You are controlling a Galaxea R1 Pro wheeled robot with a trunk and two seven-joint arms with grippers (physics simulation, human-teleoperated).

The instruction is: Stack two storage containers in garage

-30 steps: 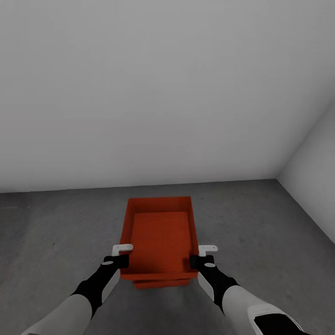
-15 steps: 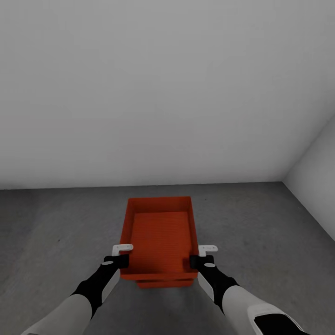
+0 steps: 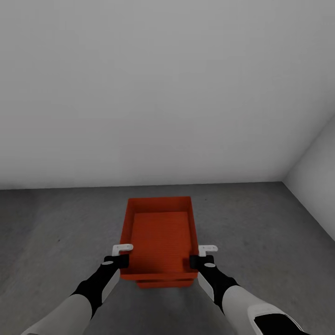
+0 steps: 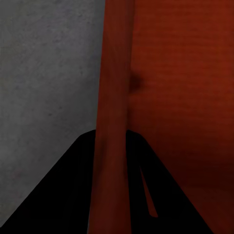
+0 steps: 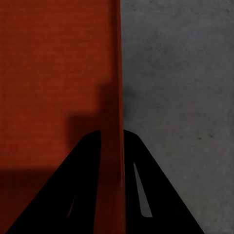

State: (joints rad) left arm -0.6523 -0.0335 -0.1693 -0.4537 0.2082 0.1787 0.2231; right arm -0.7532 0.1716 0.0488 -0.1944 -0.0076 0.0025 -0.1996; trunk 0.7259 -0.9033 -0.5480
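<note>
An orange-red storage container (image 3: pixel 160 235) hangs open-topped and empty in front of me in the head view. My left gripper (image 3: pixel 122 260) is shut on its left wall and my right gripper (image 3: pixel 197 261) is shut on its right wall, both near the front corners. In the left wrist view that gripper (image 4: pixel 111 139) pinches the thin orange wall (image 4: pixel 114 73). The right gripper (image 5: pixel 112 136) in its wrist view clamps the wall (image 5: pixel 116 58) the same way. A strip of the second container (image 3: pixel 163 283) shows just beneath the front edge, on the grey concrete floor (image 3: pixel 56 223); whether the two touch I cannot tell.
A plain white wall (image 3: pixel 139 93) stands straight ahead, meeting the floor a short way beyond the containers. A second white wall (image 3: pixel 318 167) closes the right side, forming a corner. Bare concrete stretches to the left and right of the containers.
The camera shifted slightly a second ago, so the wall corner slid right in the picture. Both grippers keep the same hold on the container; nothing has moved in the last half second.
</note>
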